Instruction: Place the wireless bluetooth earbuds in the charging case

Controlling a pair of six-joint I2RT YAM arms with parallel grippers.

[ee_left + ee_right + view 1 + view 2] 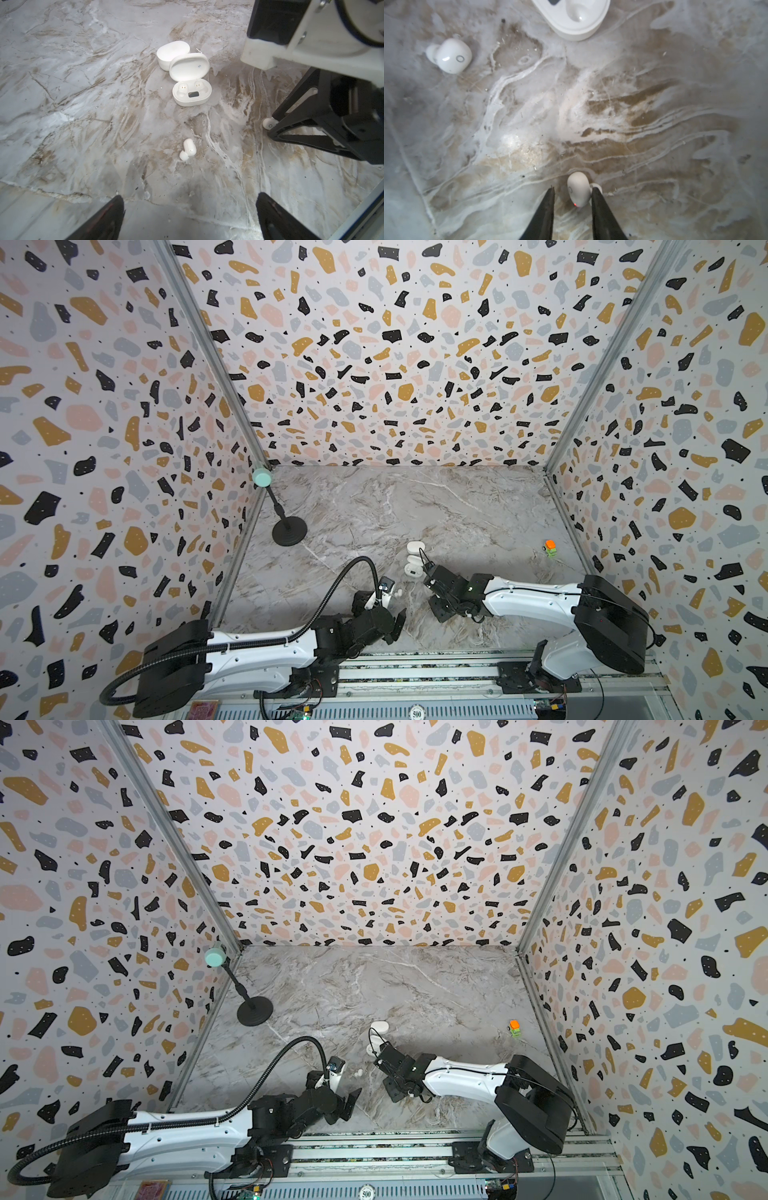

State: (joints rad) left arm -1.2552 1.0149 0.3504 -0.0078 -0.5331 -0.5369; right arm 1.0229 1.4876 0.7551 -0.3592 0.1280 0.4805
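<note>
Slippage is our main worry. The right gripper (pixel 573 188) has its jaws narrowly apart, straddling one earbud (pixel 578 191) on the counter (pixel 675 93). It lies near the open charging case (pixel 192 94), on the side away from its lid, and is not yet in it. One jaw seems to touch the bud and a gap shows at the other (so not clamped, we judge).

The bud is glossy, rounded and egg-like with a small nub. Thin hard jaws closing off-centre could squirt it out or spin it, and the nub would then miss the case's pocket.

A second earbud (pixel 188 148) lies loose on that same side of the case, well apart from the first. A sweeping arm could knock it.

The case is smooth white plastic, oval, lid hinged up, with two moulded pockets with gold contacts, both empty, plus a small dark screen. It looks light, so pressing a bud in could shove it across the slick marble-look counter, or into the closed case (pixel 172 52) just behind its lid.

The left gripper (pixel 190 195) hangs back from the case, jaws wide apart, holding nothing.
</note>
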